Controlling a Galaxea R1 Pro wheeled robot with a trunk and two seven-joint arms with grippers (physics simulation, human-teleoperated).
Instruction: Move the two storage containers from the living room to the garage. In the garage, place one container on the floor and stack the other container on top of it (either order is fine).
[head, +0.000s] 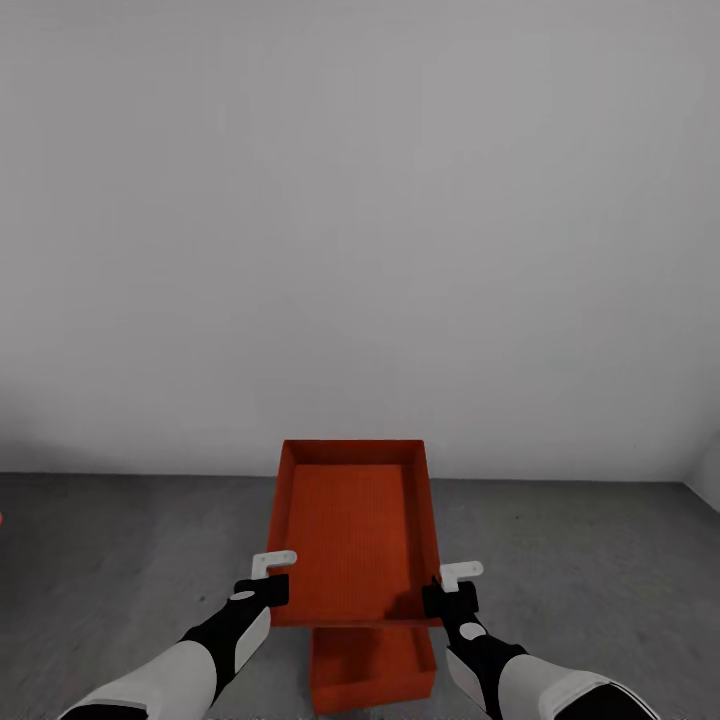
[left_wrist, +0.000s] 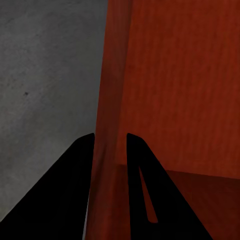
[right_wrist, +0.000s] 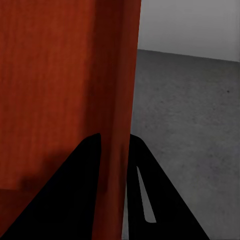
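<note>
Your two arms reach into the head view with smooth white shells on the forearms, each giving way to a black wrist section nearer the tool. A small pale oval marking sits on top of each black wrist. Your left gripper (head: 272, 572) and right gripper (head: 458, 580) each have a black body topped by a short white bracket-shaped finger with tiny dots like screw holes. In your wrist views the fingers (left_wrist: 75, 190) are flat black wedges, one carrying a narrow slot.
</note>
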